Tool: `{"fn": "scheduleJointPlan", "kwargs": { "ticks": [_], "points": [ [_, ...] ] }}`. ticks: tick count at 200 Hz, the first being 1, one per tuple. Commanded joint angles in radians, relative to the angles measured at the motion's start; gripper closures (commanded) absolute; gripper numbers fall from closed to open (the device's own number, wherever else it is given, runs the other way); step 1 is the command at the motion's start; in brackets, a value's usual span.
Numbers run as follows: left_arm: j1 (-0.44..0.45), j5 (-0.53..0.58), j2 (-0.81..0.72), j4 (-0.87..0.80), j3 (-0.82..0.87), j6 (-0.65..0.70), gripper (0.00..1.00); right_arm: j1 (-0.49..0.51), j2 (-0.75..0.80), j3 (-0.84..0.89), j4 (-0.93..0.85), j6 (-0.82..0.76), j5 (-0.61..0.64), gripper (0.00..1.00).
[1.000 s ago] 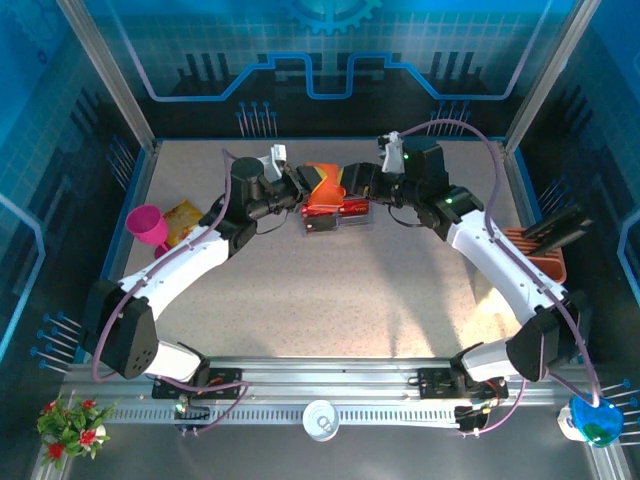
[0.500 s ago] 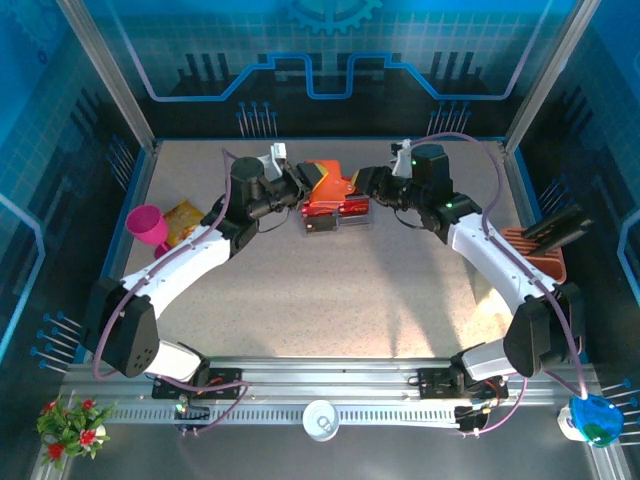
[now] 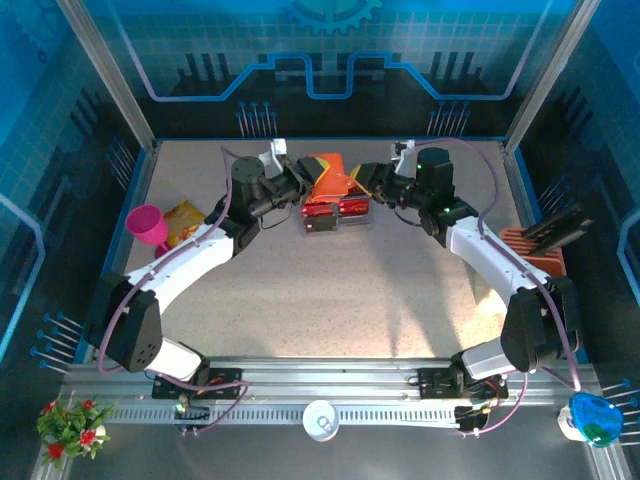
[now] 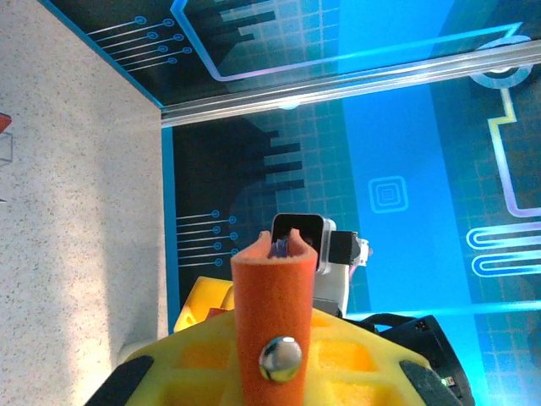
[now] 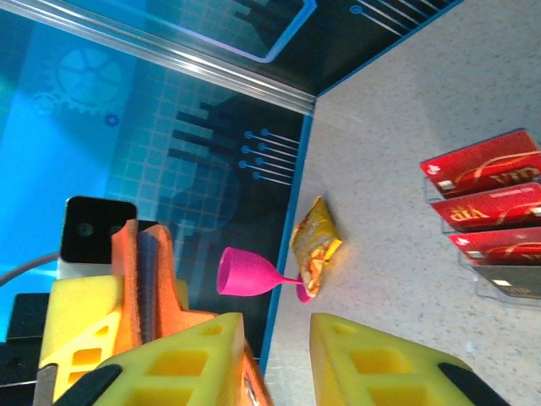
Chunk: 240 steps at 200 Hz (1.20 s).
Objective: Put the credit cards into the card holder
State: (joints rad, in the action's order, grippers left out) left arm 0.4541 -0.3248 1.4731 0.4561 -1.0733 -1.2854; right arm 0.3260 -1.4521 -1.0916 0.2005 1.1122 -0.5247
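Up at the far end of the table (image 3: 350,290), both arms meet over the card holder (image 3: 325,178), which is lifted clear of the surface. From above, the left gripper (image 3: 300,186) has it from the left side, and the right gripper (image 3: 372,180) sits just beside its other edge.

The left wrist camera gives the close look: an orange edge of the card holder (image 4: 272,296) stands upright between the yellow fingers (image 4: 199,355), snap stud (image 4: 280,359) facing the lens. It is pinched tight there, with no gap to either side.

On the right wrist camera the right gripper (image 5: 275,359) has its jaws parted, with an open gap between the two yellow fingers (image 5: 380,364). The card holder (image 5: 135,262) shows off to the left, orange outside and grey lining, close against one finger; whether it touches, I cannot tell.

That same view also shows the credit cards (image 5: 486,193). Three red ones sit stepped in a clear tiered stand (image 5: 499,292) on the table. From above, the credit cards (image 3: 335,208) lie just beneath the held wallet.

A pink goblet (image 3: 148,225) and a snack bag (image 3: 183,220) are at the left edge, and an orange slotted rack (image 3: 535,258) is far right.
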Motion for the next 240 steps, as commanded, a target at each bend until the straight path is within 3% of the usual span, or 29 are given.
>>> {"fn": "scheduleJointPlan", "kwargs": {
  "ticks": [1, 71, 129, 148, 178, 240],
  "points": [
    [0.016, 0.017, 0.011, 0.084, -0.007, -0.025, 0.93, -0.005, -0.016, 0.015, 0.150, 0.090, -0.086, 0.73],
    [0.032, 0.038, 0.023, 0.121, -0.004, -0.032, 0.91, -0.004, -0.037, 0.062, 0.284, 0.191, -0.145, 0.73],
    [0.044, 0.039, 0.043, 0.107, -0.008, -0.027, 0.88, 0.004, -0.110, 0.082, 0.589, 0.385, -0.232, 0.72],
    [0.045, 0.035, 0.043, 0.084, -0.007, -0.013, 0.85, 0.009, -0.128, 0.074, 0.644, 0.419, -0.245, 0.78],
    [0.046, 0.039, 0.033, 0.059, 0.005, 0.009, 0.71, 0.007, -0.141, 0.067, 0.675, 0.441, -0.255, 1.00],
    [0.043, 0.078, -0.042, -0.049, 0.019, 0.104, 0.28, -0.032, -0.126, 0.092, 0.670, 0.438, -0.257, 1.00]
  ]
}}
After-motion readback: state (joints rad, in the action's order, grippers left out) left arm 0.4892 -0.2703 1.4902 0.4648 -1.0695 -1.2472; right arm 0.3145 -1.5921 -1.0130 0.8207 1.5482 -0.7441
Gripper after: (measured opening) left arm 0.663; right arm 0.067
